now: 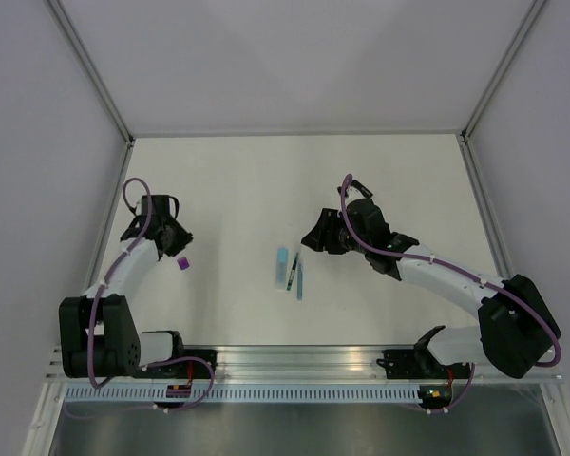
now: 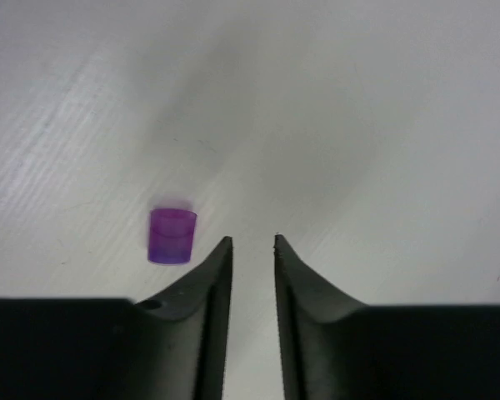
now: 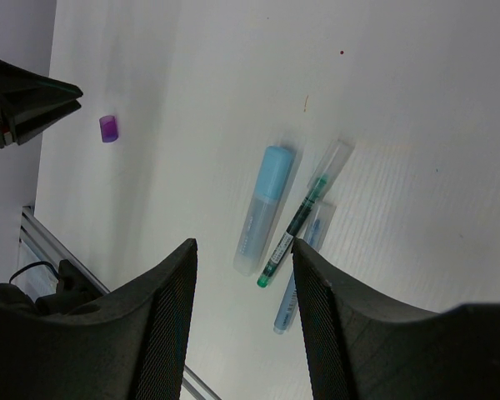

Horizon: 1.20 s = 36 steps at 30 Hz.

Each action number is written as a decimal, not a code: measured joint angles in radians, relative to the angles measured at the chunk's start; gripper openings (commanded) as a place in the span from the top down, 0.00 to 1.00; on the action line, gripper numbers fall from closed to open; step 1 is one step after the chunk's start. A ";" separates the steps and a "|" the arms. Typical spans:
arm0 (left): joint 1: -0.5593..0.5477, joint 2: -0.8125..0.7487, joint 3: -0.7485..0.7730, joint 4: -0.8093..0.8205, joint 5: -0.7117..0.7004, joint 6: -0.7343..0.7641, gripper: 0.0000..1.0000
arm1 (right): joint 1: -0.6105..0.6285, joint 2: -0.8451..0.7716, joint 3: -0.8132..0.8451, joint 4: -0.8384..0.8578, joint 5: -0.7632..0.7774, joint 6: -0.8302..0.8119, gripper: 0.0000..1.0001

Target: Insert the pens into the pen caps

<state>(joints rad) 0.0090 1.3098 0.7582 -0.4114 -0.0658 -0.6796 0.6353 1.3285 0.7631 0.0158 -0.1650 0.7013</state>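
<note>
A small purple pen cap (image 1: 183, 263) stands on the white table, just left of my left gripper's fingers in the left wrist view (image 2: 172, 236). My left gripper (image 2: 252, 242) is open by a narrow gap and empty; it hovers beside the cap (image 1: 176, 247). Three pens lie together at mid-table: a pale-blue highlighter (image 3: 265, 208), a thin dark green pen (image 3: 298, 221) and a thin blue pen (image 3: 304, 267). My right gripper (image 3: 243, 250) is half open and empty, above them and to their right (image 1: 311, 239). The black-and-purple marker is out of view.
Grey walls with metal corner posts (image 1: 104, 85) close in the table at the back and sides. An aluminium rail (image 1: 304, 356) runs along the near edge by the arm bases. The purple cap (image 3: 108, 128) and left gripper (image 3: 33, 104) show in the right wrist view.
</note>
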 measured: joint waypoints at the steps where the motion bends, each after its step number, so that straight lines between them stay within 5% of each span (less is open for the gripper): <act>1: 0.019 -0.021 -0.002 -0.009 -0.018 -0.015 0.78 | 0.000 0.000 0.000 0.000 0.000 0.000 0.45; 3: 0.063 -0.060 -0.014 -0.013 -0.064 -0.037 0.98 | 0.000 0.000 0.000 0.000 -0.001 0.000 0.45; 17: 0.125 0.034 -0.094 -0.054 -0.149 -0.115 0.98 | 0.000 0.000 0.000 0.001 -0.013 -0.001 0.45; 29: 0.126 0.109 -0.087 0.050 0.009 -0.060 0.98 | 0.000 0.000 0.000 0.002 -0.014 -0.002 0.45; 36: -0.056 0.230 -0.005 0.134 0.159 0.043 0.98 | 0.000 0.000 0.000 0.002 -0.016 -0.003 0.45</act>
<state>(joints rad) -0.0475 1.5394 0.7532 -0.2775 0.0929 -0.6369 0.6353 1.3285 0.7631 0.0181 -0.1806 0.6987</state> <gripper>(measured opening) 0.025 0.553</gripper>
